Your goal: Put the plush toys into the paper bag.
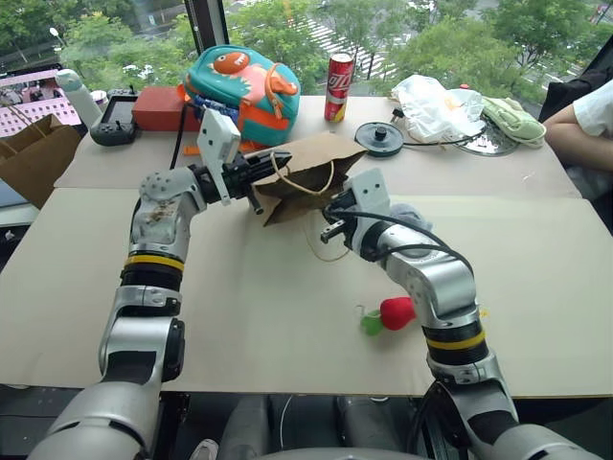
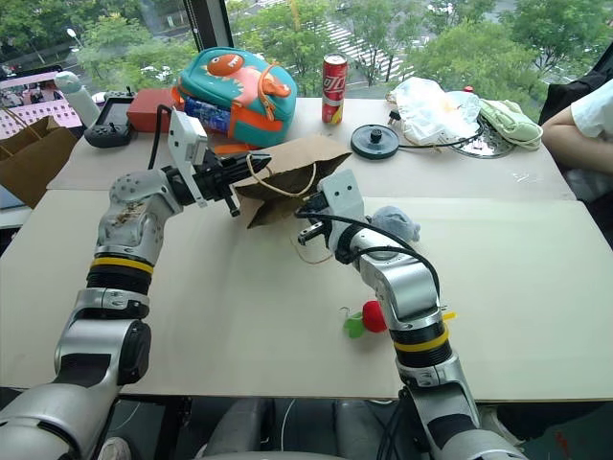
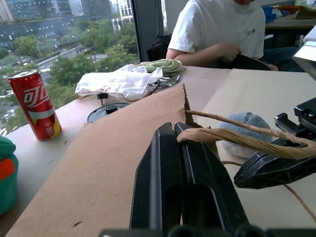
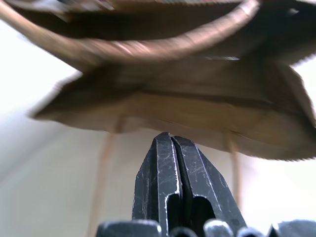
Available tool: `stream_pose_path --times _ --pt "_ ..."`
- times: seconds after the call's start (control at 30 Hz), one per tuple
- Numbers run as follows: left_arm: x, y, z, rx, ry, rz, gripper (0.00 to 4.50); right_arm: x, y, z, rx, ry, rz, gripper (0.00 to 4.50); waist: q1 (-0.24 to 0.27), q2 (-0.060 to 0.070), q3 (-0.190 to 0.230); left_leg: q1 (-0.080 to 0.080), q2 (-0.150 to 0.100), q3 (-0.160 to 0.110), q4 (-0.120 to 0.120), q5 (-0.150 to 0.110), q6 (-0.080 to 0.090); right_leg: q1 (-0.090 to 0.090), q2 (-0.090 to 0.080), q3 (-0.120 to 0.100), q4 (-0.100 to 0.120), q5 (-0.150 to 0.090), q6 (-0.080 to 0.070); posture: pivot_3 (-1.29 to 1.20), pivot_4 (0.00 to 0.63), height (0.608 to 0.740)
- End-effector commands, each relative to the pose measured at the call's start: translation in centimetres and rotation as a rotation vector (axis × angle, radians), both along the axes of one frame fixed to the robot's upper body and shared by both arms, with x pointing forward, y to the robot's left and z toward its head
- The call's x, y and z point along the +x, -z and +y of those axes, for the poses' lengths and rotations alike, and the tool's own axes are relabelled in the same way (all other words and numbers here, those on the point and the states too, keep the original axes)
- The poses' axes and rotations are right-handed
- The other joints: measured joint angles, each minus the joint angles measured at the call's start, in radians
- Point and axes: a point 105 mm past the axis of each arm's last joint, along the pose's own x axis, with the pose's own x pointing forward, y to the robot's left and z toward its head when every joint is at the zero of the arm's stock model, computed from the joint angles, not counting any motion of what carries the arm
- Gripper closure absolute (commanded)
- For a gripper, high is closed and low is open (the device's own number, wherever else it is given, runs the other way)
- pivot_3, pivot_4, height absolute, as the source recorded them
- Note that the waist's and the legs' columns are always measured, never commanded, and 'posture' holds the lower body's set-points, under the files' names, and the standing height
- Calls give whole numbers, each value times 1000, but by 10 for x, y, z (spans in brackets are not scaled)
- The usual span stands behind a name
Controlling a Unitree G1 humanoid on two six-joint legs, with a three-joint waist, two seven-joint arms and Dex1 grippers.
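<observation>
The small brown paper bag (image 1: 311, 163) lies tilted on its side over the middle of the table, mouth toward me. My left gripper (image 3: 173, 129) is shut on its twine handle at the upper rim and holds that side up. My right gripper (image 4: 167, 136) is shut, its tips right at the lower rim of the mouth; whether it pinches the paper I cannot tell. A second twine loop hangs beneath it. The grey plush toy (image 2: 395, 222) sits just behind my right forearm. Nearer me on the table lies the red chili plush (image 1: 396, 311) with its green stem.
A teal dinosaur backpack (image 1: 239, 86), red can (image 1: 338, 86), black round lid (image 1: 379, 137) and white plastic bag (image 1: 436, 105) line the far edge. A larger brown bag (image 1: 34, 158) stands at the far left. A person's arm (image 1: 579, 129) rests at the right.
</observation>
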Motion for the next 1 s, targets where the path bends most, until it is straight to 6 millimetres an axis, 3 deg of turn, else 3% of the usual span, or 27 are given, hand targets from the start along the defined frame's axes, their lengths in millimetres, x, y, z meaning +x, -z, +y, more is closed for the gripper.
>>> stream_pose_path --times 0.03,0.2,0.27,0.33,0.47,0.63,0.83,1.0 --pt "-5 -13 -3 -20 15 -41 4500 0 -23 -24 38 65 -66 4420 2 0 0 0 0 0 0 0 0 0 0 0 0 0 0 0 150 733" --pt "-2 -25 2 -76 0 -24 4500 6 -13 -89 -75 253 -45 4420 11 0 0 -1 -2 0 1 0 0 1 -2 -1 -1 0 0 0 150 733" --pt "-1 -25 3 -81 -6 -20 4500 6 -9 -104 -111 290 -37 4420 8 0 0 -1 -2 0 0 0 0 1 -2 -1 -2 0 0 0 150 733" --pt "-1 -25 4 -82 -8 -18 4500 5 -8 -106 -122 286 -35 4420 0 0 0 -1 -1 0 -1 0 0 0 -2 -1 -2 0 0 0 150 733" --pt "-2 -24 2 -82 -5 -15 4500 0 -17 -77 -86 183 -59 4420 -16 0 0 1 0 -1 -1 0 0 0 1 -1 -2 0 0 0 150 733" --pt "-3 -25 -2 -81 10 -19 4500 10 -19 -44 -58 146 -63 4420 -22 0 0 2 0 -1 0 0 0 0 1 -1 -2 0 0 0 150 733" --pt "-5 -26 -5 -81 22 -20 4500 30 -6 -15 -35 133 -36 4420 -16 0 0 0 0 -2 -1 0 0 0 0 -1 0 0 0 0 150 733" --pt "-7 -28 -7 -90 32 -20 4500 51 17 7 -42 124 3 4420 -19 0 0 0 -1 -2 -1 1 0 0 0 -1 -1 0 0 0 150 733"
